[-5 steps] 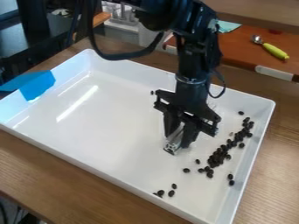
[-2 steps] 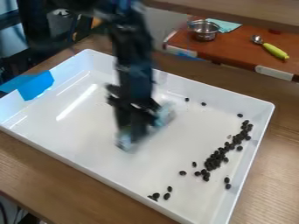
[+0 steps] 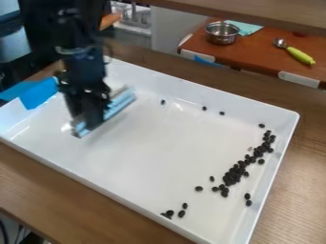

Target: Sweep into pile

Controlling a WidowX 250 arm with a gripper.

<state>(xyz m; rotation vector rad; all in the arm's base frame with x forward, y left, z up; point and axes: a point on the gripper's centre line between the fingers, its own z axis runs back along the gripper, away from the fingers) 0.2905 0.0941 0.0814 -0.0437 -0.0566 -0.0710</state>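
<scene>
The black gripper (image 3: 89, 119) hangs low over the left part of the white tray (image 3: 153, 157), shut on a flat, light blue and whitish sweeping tool (image 3: 119, 104). The tool slants from the fingertips up to the right. Far to the gripper's right, small dark beans form a long, uneven band (image 3: 235, 174) along the tray's right side. A few loose beans (image 3: 170, 213) lie by the front wall, and others (image 3: 204, 108) are scattered near the back wall.
Blue tape (image 3: 39, 94) covers part of the tray's left wall. Behind the tray, a metal bowl (image 3: 222, 32) and a spoon with a yellow-green handle (image 3: 299, 55) rest on a reddish-brown surface (image 3: 255, 55).
The gripper has moved left across the tray with the tool, uncovering the metal bowl and some back-wall beans. The tray and beans have shifted very slightly; the bean band keeps its shape.
</scene>
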